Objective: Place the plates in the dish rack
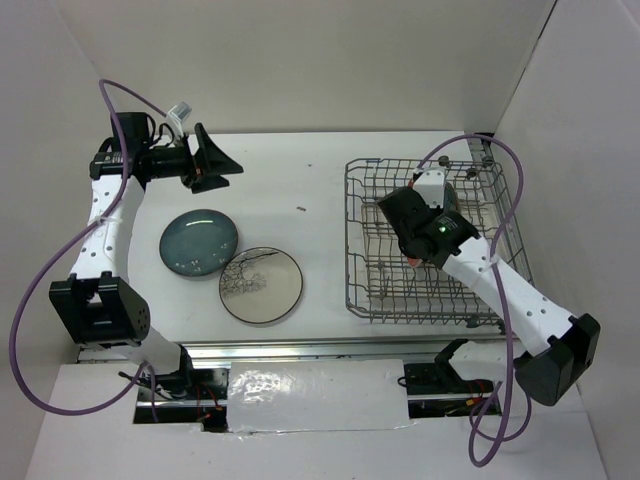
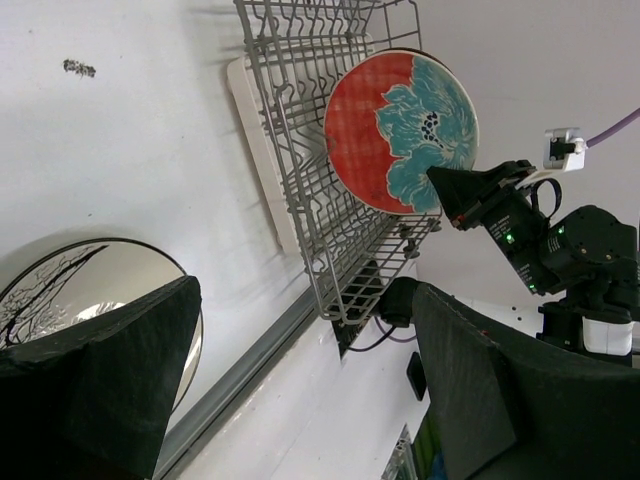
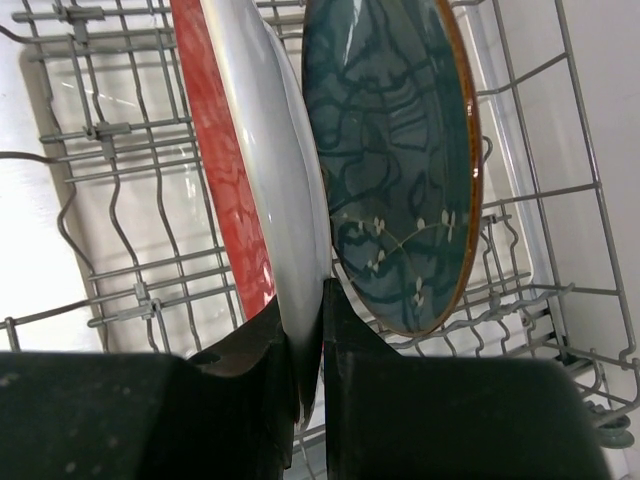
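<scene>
A red plate with a teal flower [image 2: 400,130] stands on edge in the grey wire dish rack [image 1: 432,300]. My right gripper [image 3: 310,305] is shut on its upper rim; its white underside [image 3: 270,150] faces a teal-blue plate [image 3: 395,160] that stands upright in the rack just beside it. Out on the table lie another teal-blue plate [image 1: 199,243] and a grey-white plate with a branch drawing [image 1: 261,285], overlapping slightly. My left gripper [image 1: 225,168] hangs open at the back left, above the table, with nothing between its fingers [image 2: 95,390].
White walls close in the table at the back and both sides. A small dark speck [image 1: 301,208] lies on the table between the plates and the rack. A metal rail [image 1: 300,350] runs along the table's near edge.
</scene>
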{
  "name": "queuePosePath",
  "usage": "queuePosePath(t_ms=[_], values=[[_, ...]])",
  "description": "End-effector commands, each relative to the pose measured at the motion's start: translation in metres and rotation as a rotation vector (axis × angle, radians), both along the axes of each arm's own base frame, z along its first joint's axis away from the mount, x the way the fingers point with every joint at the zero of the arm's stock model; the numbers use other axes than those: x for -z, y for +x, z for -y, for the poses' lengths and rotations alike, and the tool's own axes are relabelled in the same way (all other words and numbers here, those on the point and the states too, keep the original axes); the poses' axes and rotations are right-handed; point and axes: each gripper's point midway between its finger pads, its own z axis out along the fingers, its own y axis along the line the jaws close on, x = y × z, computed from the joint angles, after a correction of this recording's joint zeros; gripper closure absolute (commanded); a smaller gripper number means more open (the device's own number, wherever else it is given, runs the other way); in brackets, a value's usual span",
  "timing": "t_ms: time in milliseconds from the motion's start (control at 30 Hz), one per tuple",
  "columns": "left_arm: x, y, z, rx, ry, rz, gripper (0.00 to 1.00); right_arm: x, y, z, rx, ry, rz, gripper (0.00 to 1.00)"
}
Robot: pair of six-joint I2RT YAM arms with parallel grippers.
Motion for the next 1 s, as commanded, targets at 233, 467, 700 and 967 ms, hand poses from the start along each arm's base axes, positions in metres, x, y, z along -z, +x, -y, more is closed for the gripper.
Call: queuePosePath(t_ms=[233, 467, 700, 967], values=[[0.010, 0.001, -0.005, -0.015, 0.037, -0.003, 0.01, -0.017, 0.027, -0.002, 0.075, 0.045, 0.150, 1.00], [0.020, 0.004, -0.010, -0.048, 0.065, -0.035, 0.01, -0.009, 0.026, -0.003, 0.069, 0.042, 0.118, 0.75], [0.027, 0.003, -0.012, -0.049, 0.067, -0.047, 0.01, -0.020, 0.027, -0.008, 0.040, 0.071, 0.134, 0.49], [0.047, 0.006, -0.018, -0.096, 0.106, -0.104, 0.01, -0.035, 0.026, -0.009, 0.026, 0.090, 0.161, 0.25]])
